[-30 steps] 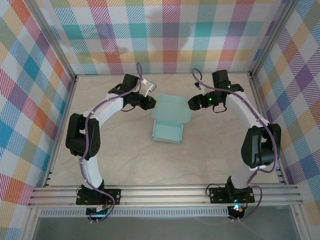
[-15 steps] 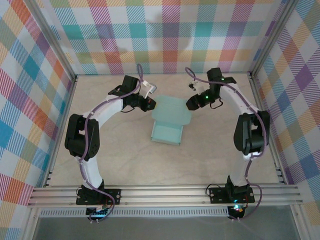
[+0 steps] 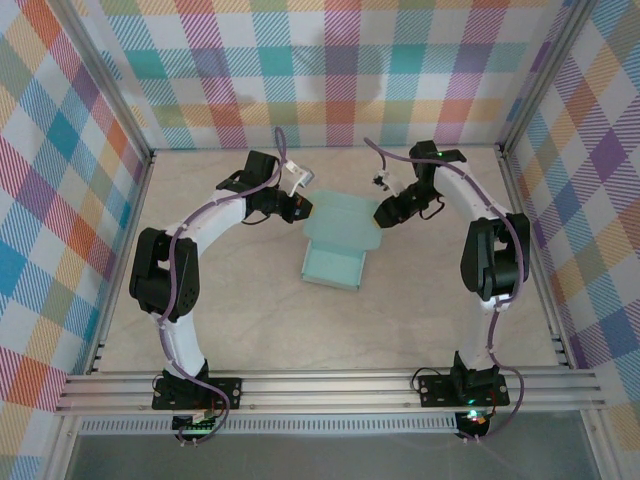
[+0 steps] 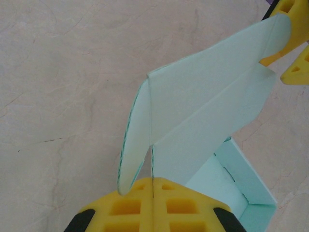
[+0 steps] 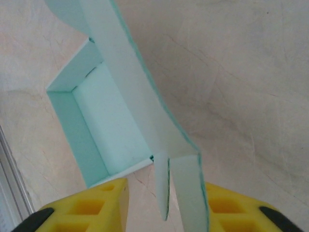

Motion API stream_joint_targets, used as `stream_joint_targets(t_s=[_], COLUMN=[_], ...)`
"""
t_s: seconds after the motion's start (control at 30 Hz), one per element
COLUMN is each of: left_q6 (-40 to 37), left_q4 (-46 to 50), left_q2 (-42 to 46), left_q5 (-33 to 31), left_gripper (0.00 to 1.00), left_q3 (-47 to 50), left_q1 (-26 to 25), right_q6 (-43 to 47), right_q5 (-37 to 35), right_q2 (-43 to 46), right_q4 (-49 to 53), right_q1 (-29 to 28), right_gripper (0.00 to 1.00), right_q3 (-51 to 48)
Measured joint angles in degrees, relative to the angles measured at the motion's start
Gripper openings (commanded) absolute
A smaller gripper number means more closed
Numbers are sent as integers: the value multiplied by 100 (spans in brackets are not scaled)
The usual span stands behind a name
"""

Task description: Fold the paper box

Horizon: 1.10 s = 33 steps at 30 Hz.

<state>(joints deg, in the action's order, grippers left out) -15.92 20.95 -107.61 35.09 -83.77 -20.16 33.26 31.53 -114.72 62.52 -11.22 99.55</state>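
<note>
Plaid walls ring a pale marbled tabletop [image 3: 250, 320], and the paper box [image 3: 338, 245] sits at its middle with the tray open and the back panel raised. Over the last second the right arm has swung in toward the box's right side. The right hand [image 5: 164, 193] has narrowed around the side flap there, but a gap shows between one pad and the card, so it straddles the flap without clamping it yet. At the box's left side the left hand [image 4: 152, 186] has not shifted: it is clenched on the opposite flap, the card pinched in the seam between its pads. The box itself has shifted slightly. I judge both flaps will soon be held, ready to fold inward. From above, the wrists hide the fingertips at either side of the box. Whether the right hand's other pad touches the card is unclear, and part of the tray is cut off in the left wrist view
</note>
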Motion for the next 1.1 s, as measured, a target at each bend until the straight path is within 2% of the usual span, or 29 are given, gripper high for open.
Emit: stream_joint_targets(t_s=[0.1, 0.37, 0.47, 0.57, 0.7, 0.83, 0.97, 1.0, 1.07, 1.1], left_q6=[0, 2, 2, 2, 2, 33, 37, 37, -22, -22], left_q4=[0, 0, 0, 2, 2, 0, 7, 13, 87, 179], left_q2=[0, 0, 0, 0, 0, 0, 0, 0, 0, 2], left_q5=[0, 2, 2, 0, 0, 0, 0, 2, -2, -7], left_gripper=[0, 0, 0, 0, 0, 22, 29, 39, 50, 60], left_q3=[2, 2, 2, 0, 0, 0, 0, 0, -11, -33], left_q1=[0, 0, 0, 0, 4, 4, 4, 4, 4, 4], right_q6=[57, 92, 87, 103, 129, 111, 109, 107, 111, 109], right_q5=[-31, -201, -258, -256, -254, -275, -424, -474, -560, -605], right_q2=[-11, -90, -101, -101, -101, -96, 9, 59, 170, 236], right_q4=[61, 55, 55, 52, 48, -31, -192, -249, -339, -376], right_q1=[-9, -48, -48, -48, -48, -52, -105, -129, -177, -199], right_gripper=[21, 21, 13, 0, 0, 0, 0, 0, 0, 0], right_q3=[0, 0, 0, 0, 0, -24, -142, -195, -295, -343])
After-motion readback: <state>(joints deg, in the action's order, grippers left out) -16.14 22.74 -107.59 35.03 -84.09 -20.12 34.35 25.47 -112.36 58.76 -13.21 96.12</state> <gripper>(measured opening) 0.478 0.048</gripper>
